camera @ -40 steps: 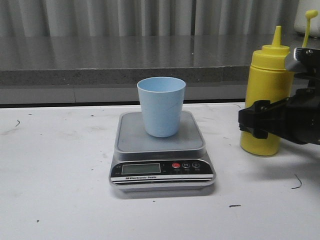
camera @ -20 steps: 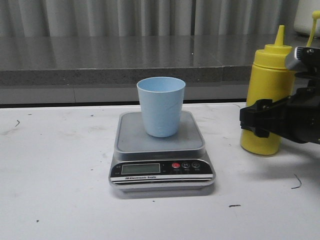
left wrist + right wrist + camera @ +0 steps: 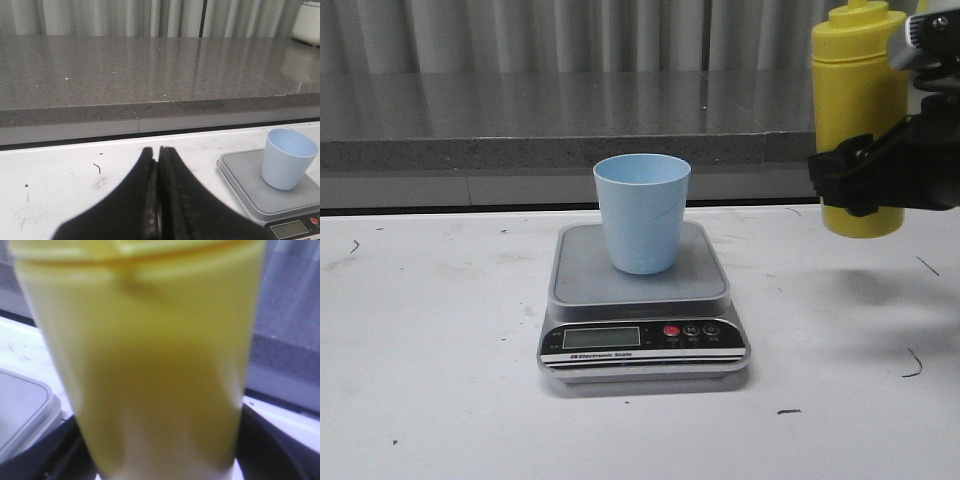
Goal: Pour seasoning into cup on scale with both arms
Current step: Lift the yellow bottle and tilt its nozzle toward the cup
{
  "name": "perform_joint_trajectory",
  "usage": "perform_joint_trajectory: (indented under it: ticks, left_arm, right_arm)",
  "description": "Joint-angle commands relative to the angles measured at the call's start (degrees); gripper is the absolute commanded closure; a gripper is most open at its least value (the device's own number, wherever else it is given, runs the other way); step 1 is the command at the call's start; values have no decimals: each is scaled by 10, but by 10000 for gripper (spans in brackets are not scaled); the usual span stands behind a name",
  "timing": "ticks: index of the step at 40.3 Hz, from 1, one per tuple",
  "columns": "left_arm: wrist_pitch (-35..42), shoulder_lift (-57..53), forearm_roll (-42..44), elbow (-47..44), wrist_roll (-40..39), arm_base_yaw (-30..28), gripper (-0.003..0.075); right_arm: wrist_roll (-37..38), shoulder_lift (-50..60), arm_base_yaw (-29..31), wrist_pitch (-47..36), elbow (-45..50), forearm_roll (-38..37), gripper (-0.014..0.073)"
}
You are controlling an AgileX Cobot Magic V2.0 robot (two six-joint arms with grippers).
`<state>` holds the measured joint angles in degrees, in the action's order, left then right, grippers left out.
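The right gripper (image 3: 865,180) clamps the bottle (image 3: 858,100) aloft at 2 o'clock from the cup (image 3: 642,212) standing on the scale (image 3: 642,300), pouring not begun; the left gripper (image 3: 159,200) is closed, empty.

Yellow bottle (image 3: 860,110) up in air, blue cup (image 3: 642,212) on scale (image 3: 642,300).
Bottle upright, right of the cup; cup upright on the steel platform.
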<state>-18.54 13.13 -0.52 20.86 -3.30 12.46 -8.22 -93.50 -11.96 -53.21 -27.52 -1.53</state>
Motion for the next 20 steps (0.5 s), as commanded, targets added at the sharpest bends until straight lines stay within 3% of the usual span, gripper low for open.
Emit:
perform_joint_trajectory:
  ticks: [1,11,20]
  left_arm:
    - [48,4,-4,16,-7,-1,740]
    - [48,4,-4,16,-7,-1,740]
    - [48,4,-4,16,-7,-1,740]
  right_arm:
    - [-86,46,1,-5,-37,0,327]
    - [-251,52,1,99,-99,0,327]
    - [-420,52,1,109,-135,0,327]
